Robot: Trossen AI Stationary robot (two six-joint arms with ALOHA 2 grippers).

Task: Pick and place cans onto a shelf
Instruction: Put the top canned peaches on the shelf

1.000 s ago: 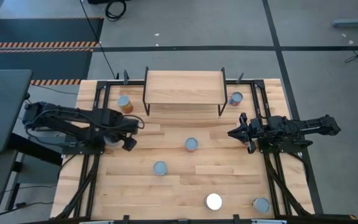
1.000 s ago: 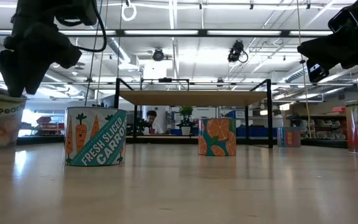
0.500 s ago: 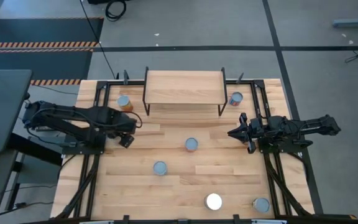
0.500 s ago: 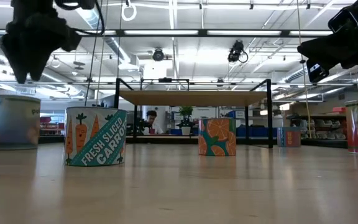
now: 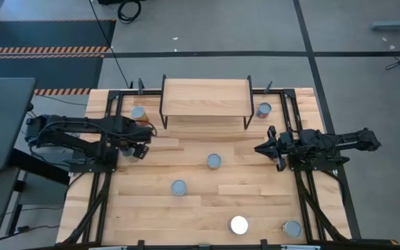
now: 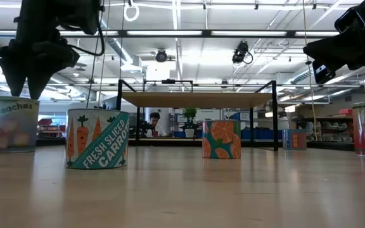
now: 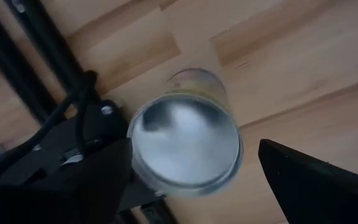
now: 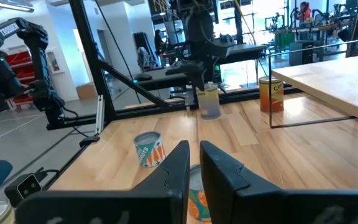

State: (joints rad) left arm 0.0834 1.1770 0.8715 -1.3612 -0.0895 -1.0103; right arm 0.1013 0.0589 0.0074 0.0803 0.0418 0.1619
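One can (image 7: 185,148) on the tabletop (image 5: 255,201) directly below the left gripper (image 5: 135,150), framed between its widely spread fingers (image 7: 309,180), untouched, left of the shelf (image 5: 205,97), right gripper (image 5: 265,148) waiting mid-right, fingers nearly closed, empty.

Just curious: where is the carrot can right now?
In the high view the carrot can stands mid-table, left of centre, nearest another can.

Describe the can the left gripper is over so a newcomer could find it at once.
Start at the shelf at the table's far edge, then go to its left end. Two cans sit there: one by the shelf leg, and the peach can under the left gripper, nearest the table's left edge.
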